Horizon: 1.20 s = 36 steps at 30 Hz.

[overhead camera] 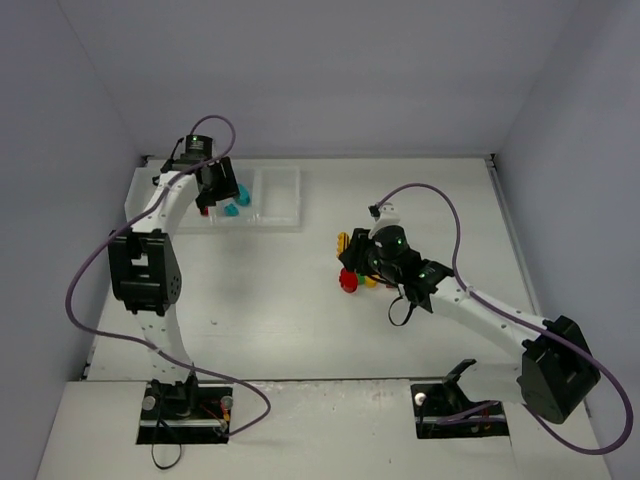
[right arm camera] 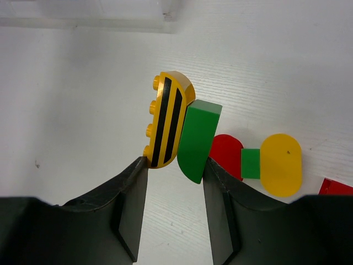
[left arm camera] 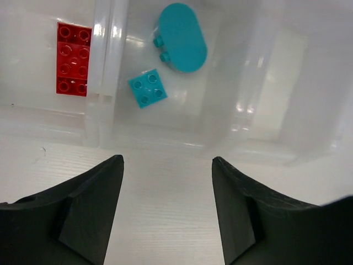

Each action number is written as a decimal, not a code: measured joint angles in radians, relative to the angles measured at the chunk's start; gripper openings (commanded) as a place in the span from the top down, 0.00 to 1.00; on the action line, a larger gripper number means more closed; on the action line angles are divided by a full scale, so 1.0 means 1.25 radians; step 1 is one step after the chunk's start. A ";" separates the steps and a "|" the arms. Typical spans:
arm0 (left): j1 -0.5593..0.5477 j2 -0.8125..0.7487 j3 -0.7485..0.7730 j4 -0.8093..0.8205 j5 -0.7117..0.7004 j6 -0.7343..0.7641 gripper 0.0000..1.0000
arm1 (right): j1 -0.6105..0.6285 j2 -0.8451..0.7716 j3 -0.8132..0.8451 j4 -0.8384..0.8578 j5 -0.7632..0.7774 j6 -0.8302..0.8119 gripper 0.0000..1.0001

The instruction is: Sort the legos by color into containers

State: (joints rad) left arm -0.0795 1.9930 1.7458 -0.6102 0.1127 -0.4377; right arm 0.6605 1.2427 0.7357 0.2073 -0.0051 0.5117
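Observation:
My left gripper point(left arm camera: 167, 160) hangs open over the near wall of the translucent tray point(left arm camera: 265, 149), with nothing between its fingers. Inside the tray, a red brick point(left arm camera: 73, 59) lies in one compartment. A cyan square brick point(left arm camera: 148, 88) and a cyan rounded brick point(left arm camera: 182, 37) lie in the compartment beside it. My right gripper point(right arm camera: 176, 161) is shut at its tips on a stack of a yellow black-striped brick point(right arm camera: 167, 118) and a green brick point(right arm camera: 198, 138), well above the table. In the top view the left gripper point(overhead camera: 218, 195) is at the tray point(overhead camera: 280, 222) and the right gripper point(overhead camera: 357, 262) is mid-table.
Right of the held stack lies a joined piece: red rounded brick point(right arm camera: 226, 154), small green brick point(right arm camera: 250, 163), yellow rounded brick point(right arm camera: 281, 164). Another red brick point(right arm camera: 336, 187) shows at the frame edge. The tray's corner point(right arm camera: 165, 16) lies ahead. Grey walls enclose the table.

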 measured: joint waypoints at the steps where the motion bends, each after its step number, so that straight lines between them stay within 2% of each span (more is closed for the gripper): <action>1: 0.000 -0.022 -0.011 0.007 0.008 -0.001 0.41 | 0.000 0.000 0.000 -0.002 0.000 0.000 1.00; 4: -0.004 -0.085 -0.045 0.043 0.059 -0.013 0.41 | 0.000 0.000 0.000 -0.003 -0.004 -0.001 1.00; 9: -0.038 -0.220 -0.197 0.150 0.210 -0.067 0.38 | 0.002 -0.001 0.000 -0.002 -0.010 -0.005 1.00; 13: -0.130 -0.293 -0.313 0.246 0.350 -0.139 0.34 | 0.003 -0.004 0.000 0.003 -0.019 -0.013 1.00; 18: -0.261 -0.300 -0.361 0.334 0.461 -0.207 0.31 | 0.009 -0.010 0.000 0.017 -0.037 -0.021 1.00; 23: -0.325 -0.295 -0.361 0.383 0.497 -0.231 0.30 | 0.012 -0.013 0.000 0.019 -0.050 -0.025 1.00; 36: -0.355 -0.258 -0.361 0.385 0.503 -0.223 0.32 | 0.012 -0.027 0.001 0.038 -0.081 -0.020 1.00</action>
State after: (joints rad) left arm -0.5228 1.6699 1.2942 -0.1295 0.7410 -0.7170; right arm 0.6750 1.2095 0.7368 0.2543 -0.1059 0.4862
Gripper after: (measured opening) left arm 0.692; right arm 0.385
